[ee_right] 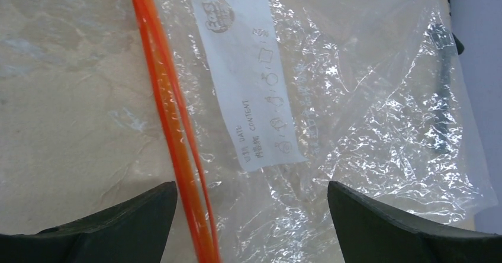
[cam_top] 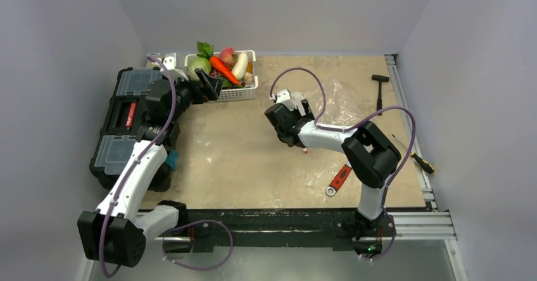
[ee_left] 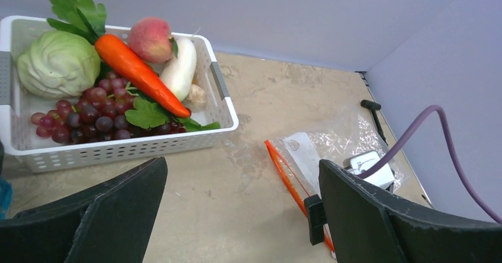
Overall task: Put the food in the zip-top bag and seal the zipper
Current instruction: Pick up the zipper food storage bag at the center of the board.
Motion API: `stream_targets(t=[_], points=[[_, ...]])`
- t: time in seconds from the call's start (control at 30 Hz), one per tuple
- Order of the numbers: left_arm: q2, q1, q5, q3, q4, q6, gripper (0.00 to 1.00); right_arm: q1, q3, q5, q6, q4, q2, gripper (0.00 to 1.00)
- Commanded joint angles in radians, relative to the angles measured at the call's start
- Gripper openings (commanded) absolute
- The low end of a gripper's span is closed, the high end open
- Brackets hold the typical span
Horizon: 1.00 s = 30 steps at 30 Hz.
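Empty zip-top bag (ee_right: pixel 355 127): right hand (ee_right: pixel 251 215) gapes above its zipper (ee_right: pixel 169 115), perhaps unsealed; left hand (ee_left: pixel 243 209), also spread, should reach ahead for the carrot (ee_left: pixel 136 73)

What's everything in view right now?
white slotted plastic basket: 1, white, far left
orange toy carrot: 1, orange, in basket
white toy radish: 1, white, in basket
pink toy peach: 1, pink, in basket
toy grapes: 1 bunch, dark red, in basket
toy cabbage: 1, pale green, in basket
leafy pieces: several, green, in basket
clear zip-top bag: 1, clear, right of centre
zipper strip: 1, orange-red, bag's mouth
wrench: 1, red-handled silver, near right
T-shaped tool: 1, black, far right
screwdriver: 1, yellow-black handle, right edge
toolbox: 1, black, left edge
left gripper: black, open, by basket
right gripper: black, open, facing bag
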Motion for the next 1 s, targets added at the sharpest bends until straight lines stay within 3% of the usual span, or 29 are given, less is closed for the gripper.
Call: stream_targets(t=[0.0, 0.2, 0.53, 0.63, 0.73, 0.8, 0.97], points=[[0.063, 0.005, 0.110, 0.095, -0.037, 0.003, 0.99, -0.009, 0.068, 0.102, -0.016, -0.062, 0.017, 0.95], [0.104, 0.001, 0.164, 0.117, -0.047, 0.007, 0.96, -0.003, 0.108, 0.118, -0.023, -0.068, 0.063, 0.75], [0.107, -0.011, 0.185, 0.120, -0.047, 0.017, 0.93, 0.003, 0.175, 0.184, -0.118, -0.010, 0.192, 0.66], [0.109, -0.011, 0.188, 0.122, -0.047, 0.017, 0.92, 0.003, 0.177, 0.231, -0.170, 0.041, 0.221, 0.42], [0.113, -0.012, 0.189, 0.123, -0.049, 0.017, 0.92, 0.002, 0.187, 0.282, -0.207, 0.087, 0.248, 0.25], [0.114, -0.012, 0.190, 0.125, -0.053, 0.018, 0.91, 0.003, 0.201, 0.306, -0.199, 0.071, 0.247, 0.04], [0.116, -0.014, 0.210, 0.137, -0.062, 0.028, 0.90, -0.002, 0.097, 0.193, -0.129, 0.138, 0.034, 0.00]])
